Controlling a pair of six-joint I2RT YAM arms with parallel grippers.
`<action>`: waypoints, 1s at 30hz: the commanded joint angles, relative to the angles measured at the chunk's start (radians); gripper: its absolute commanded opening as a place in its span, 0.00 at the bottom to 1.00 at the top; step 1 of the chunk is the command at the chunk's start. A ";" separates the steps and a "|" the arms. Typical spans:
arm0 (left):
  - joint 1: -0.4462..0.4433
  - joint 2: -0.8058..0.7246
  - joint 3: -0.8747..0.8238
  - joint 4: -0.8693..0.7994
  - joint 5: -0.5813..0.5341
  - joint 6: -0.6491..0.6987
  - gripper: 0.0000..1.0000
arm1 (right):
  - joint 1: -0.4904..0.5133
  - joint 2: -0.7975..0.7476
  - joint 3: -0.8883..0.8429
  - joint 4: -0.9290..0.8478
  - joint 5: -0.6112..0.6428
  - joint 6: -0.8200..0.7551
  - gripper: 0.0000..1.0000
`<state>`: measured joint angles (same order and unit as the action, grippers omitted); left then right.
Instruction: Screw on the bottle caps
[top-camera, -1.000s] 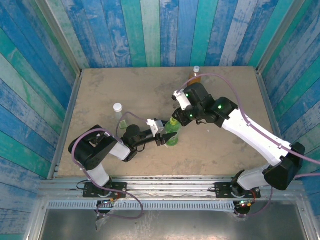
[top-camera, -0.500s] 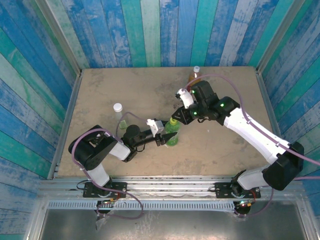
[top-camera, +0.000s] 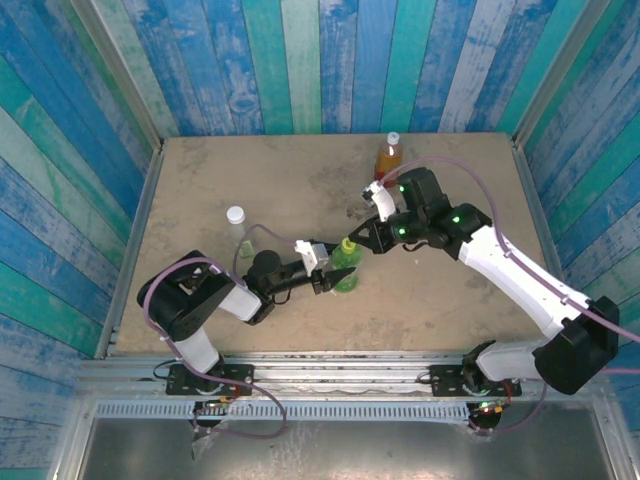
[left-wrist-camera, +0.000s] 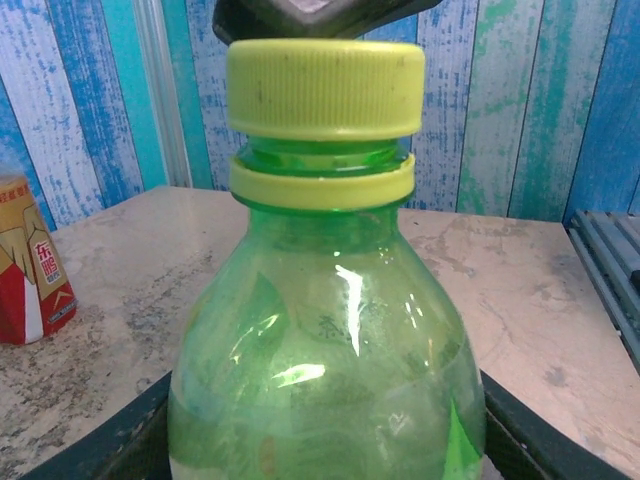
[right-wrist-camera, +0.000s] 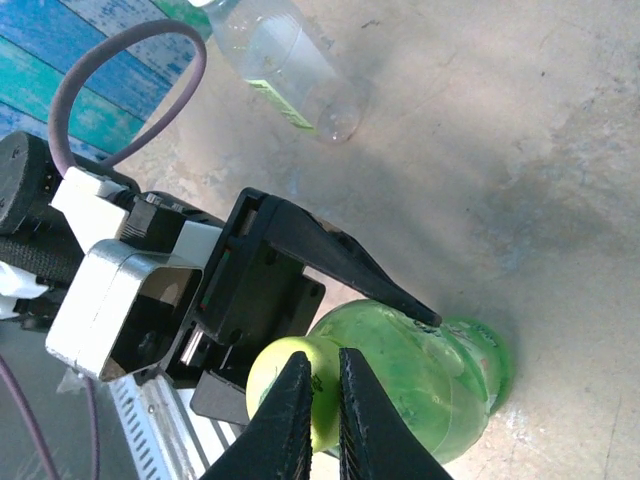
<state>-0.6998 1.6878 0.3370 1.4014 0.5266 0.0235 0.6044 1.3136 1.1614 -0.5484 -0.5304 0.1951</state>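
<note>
The left jaws pinch the green bottle (left-wrist-camera: 330, 350), upright near the middle of the surface (top-camera: 250, 170). The right jaws, pressed together, sit on top of its yellow-green cap (left-wrist-camera: 325, 88).

Near centre: translucent green plastic bottle (left-wrist-camera: 325, 380) had yellow-green round plastic cap (left-wrist-camera: 325, 88). Far right: amber plastic bottle (top-camera: 388, 158) was red-labelled. Plank walls (top-camera: 300, 60) were striped blue-teal; tabletop (top-camera: 280, 180) was mottled beige.
</note>
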 joint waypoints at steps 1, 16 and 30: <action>0.002 0.025 -0.002 -0.065 -0.029 -0.018 0.59 | 0.017 -0.020 -0.050 -0.129 -0.077 0.026 0.12; 0.002 0.026 -0.003 -0.077 -0.021 -0.010 0.59 | 0.001 0.036 0.081 -0.102 0.005 0.004 0.35; 0.002 0.026 -0.004 -0.074 -0.024 -0.010 0.59 | 0.002 0.013 0.000 -0.108 -0.077 0.013 0.18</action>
<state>-0.6991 1.6878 0.3370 1.3975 0.5182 0.0109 0.5983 1.3643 1.2152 -0.5964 -0.5549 0.1951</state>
